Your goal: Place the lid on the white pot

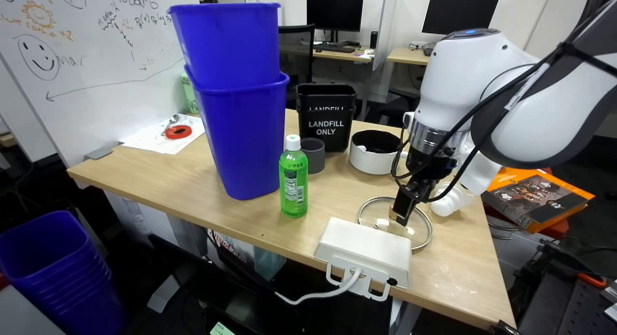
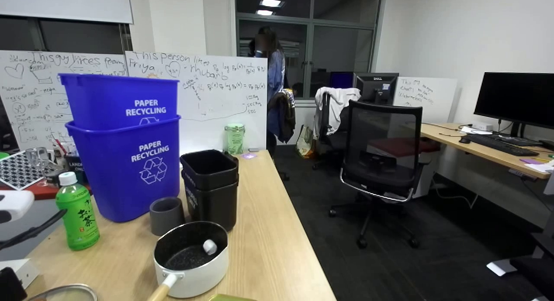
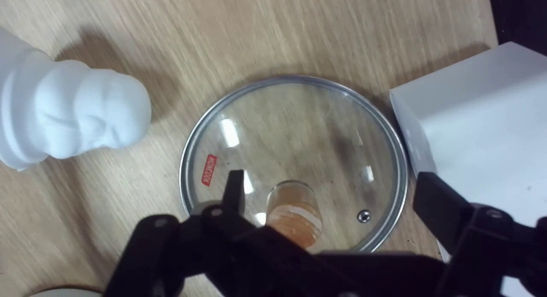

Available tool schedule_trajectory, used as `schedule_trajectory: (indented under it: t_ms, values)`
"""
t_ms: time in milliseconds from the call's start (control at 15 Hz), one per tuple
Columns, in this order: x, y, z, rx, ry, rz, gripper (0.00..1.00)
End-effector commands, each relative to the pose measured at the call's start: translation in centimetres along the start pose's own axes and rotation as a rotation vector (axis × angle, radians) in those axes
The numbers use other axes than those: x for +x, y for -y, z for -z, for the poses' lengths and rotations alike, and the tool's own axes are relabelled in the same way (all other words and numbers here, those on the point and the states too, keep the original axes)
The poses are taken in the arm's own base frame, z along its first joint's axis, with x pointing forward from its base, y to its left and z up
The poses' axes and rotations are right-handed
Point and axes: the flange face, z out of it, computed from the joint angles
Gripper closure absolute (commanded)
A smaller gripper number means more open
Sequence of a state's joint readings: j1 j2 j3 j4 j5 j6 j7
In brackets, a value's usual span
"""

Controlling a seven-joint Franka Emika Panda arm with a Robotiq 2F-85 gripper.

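1. Lid [image 3: 299, 160] first: clear glass ringed with metal, lying flat on the tabletop [image 1: 462, 272], just beside the white box [image 1: 366, 248]. Not lifted yet.
2. My gripper [image 3: 331, 190] hangs right over it, fingers [image 3: 234, 191] spread wide, nothing held. The brownish knob [image 3: 295, 220] shows between them, nearer one finger; whether they're down at its height, I can't tell.
3. Over to the white saucepan [image 1: 371, 161]: uncovered, dark inside, well apart from the lid, a small white object [image 2: 210, 247] sitting in it.
4. So, I'd call this the lining-up stage. Reaching the lid looks nearly done; left to do, I judge: closing on the knob, lifting, carrying across, lowering onto the saucepan, letting go.
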State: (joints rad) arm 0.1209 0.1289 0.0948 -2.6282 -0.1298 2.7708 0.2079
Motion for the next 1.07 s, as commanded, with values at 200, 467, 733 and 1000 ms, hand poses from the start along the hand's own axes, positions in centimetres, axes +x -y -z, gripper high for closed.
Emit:
schedule_trajectory:
  t_ms: [200, 467, 733, 1000]
  values:
    - [1.8, -0.4, -2.2, -0.057, -0.057, 0.008, 0.00]
    - [2.8, -0.3, -3.4, -0.072, -0.073, 0.002, 0.00]
    - [3.1, -0.3, -4.1, -0.088, -0.064, -0.020, 0.22]
    - [3.5, -0.9, -4.0, -0.100, -0.065, -0.052, 0.43]
